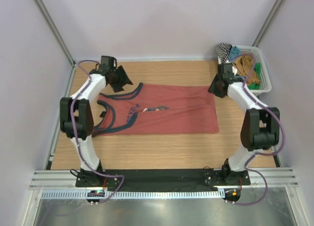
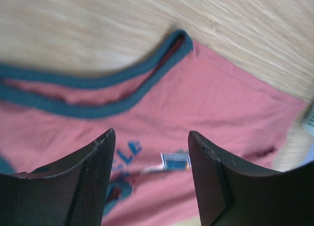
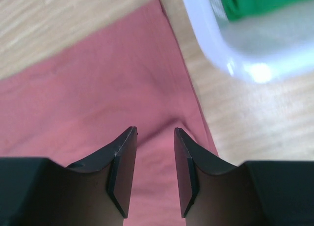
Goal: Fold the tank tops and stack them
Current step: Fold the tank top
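Table (image 1: 162, 147): 1 red top (image 1: 181, 113), 1 basket (image 1: 265, 71)

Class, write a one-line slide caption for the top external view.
A rust-red tank top lies spread on the table, left claw and right claw poised over its opposite ends, basket far right.

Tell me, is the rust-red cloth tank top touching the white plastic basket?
Apart. The right wrist view shows bare wooden table between the rust-red cloth tank top and the white plastic basket.
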### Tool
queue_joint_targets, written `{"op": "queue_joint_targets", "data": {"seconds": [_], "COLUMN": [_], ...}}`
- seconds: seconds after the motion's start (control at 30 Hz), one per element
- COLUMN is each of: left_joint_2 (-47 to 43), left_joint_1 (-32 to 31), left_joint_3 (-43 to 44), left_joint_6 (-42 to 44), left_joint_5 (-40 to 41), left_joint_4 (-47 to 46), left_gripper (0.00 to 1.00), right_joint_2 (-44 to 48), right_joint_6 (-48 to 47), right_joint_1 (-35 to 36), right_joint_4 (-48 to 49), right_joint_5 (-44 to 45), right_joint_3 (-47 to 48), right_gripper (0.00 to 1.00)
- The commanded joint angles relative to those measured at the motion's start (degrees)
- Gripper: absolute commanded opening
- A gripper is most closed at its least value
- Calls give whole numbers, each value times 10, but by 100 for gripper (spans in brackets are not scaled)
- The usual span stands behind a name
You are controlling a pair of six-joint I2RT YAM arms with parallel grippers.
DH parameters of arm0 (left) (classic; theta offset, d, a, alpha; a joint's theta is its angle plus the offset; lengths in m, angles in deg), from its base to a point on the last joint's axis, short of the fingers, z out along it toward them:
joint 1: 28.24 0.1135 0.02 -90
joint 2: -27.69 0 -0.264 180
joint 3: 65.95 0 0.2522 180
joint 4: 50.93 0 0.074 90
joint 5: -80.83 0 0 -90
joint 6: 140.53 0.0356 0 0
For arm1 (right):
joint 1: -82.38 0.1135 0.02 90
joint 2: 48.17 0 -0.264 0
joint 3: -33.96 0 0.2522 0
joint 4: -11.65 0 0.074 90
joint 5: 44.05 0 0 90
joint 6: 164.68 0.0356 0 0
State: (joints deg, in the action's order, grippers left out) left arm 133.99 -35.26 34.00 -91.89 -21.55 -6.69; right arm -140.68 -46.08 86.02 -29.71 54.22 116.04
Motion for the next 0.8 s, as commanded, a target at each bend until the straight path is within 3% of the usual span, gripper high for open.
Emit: {"op": "queue_joint_targets", "data": {"seconds": [0.0,0.13,0.37,0.77], "left_joint_2": [72,146,222,278], "left_joint_1": [-32,-53,-71,-81], "left_joint_3": [77,171,262,316], "left_joint_6": [42,56,71,85], "left_joint_5": [43,72,80,83], "left_joint_4": [-1,12,15,14], "left_gripper": [62,63,64,64], "right_joint_2": [-87,-164,-281,-364], "right_joint_6": [-41,-46,-55,-48], "right_joint_1": [2,2,2,2], "right_joint_4": [-12,-30,-47,-56], "right_joint_5": [29,61,77,133], "right_joint_3": [109,190,303,338], "right_gripper": [42,43,46,42]}}
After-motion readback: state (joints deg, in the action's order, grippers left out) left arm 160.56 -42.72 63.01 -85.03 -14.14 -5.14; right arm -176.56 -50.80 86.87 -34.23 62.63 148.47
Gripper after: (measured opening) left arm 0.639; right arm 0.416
